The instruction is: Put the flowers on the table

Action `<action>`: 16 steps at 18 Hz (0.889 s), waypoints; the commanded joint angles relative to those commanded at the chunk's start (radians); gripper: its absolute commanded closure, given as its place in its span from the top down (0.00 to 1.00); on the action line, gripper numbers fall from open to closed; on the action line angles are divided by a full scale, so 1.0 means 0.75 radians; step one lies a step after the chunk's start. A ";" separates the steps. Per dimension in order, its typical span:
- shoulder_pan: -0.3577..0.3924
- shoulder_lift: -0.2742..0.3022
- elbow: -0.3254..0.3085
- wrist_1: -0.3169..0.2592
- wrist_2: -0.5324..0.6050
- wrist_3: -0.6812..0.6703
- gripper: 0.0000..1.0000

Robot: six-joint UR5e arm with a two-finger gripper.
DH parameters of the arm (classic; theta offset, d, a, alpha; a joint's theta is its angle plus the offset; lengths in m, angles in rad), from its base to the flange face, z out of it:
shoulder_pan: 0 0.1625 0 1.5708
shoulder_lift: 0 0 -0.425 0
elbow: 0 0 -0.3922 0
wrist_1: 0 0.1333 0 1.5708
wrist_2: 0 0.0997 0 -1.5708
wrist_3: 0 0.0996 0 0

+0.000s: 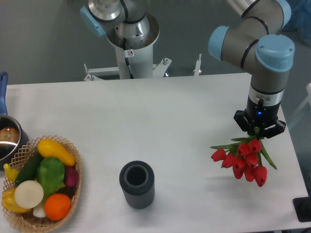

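**Tulips held low over the right side of the table**

Towards the front of the table stands a dark ribbed cup (137, 184), upright and open at the top. To its left a wicker basket (73, 194) holds bright vegetables, and behind that, at the far left edge, part of a pot (7, 141) with a blue handle shows. The cup touches neither of the others, and all are well apart from the arm.

The gripper (257, 130) points straight down over the right side of the table (170, 116). Its fingers are closed on the stems of the flowers (245, 162), gripping them at the top so that the red buds hang below and fan slightly towards the camera. Holding the bunch by the stems keeps the soft heads free of the fingers and lets them reach the surface first.

A faint shadow lies on the white top beneath and just beside the buds, which suggests the bunch is very low. Whether the lowest buds already touch the table cannot be told from this view.

The spot under the flowers is bare, away from the cup and basket. By my reckoning the task is close to its end: what remains is to carry the bunch further left and towards the camera and let go.
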 joint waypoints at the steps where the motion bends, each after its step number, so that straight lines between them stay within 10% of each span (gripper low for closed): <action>1: -0.002 0.000 0.000 0.000 0.000 0.000 0.08; 16: -0.114 -0.082 -0.074 0.008 -0.006 -0.029 0.12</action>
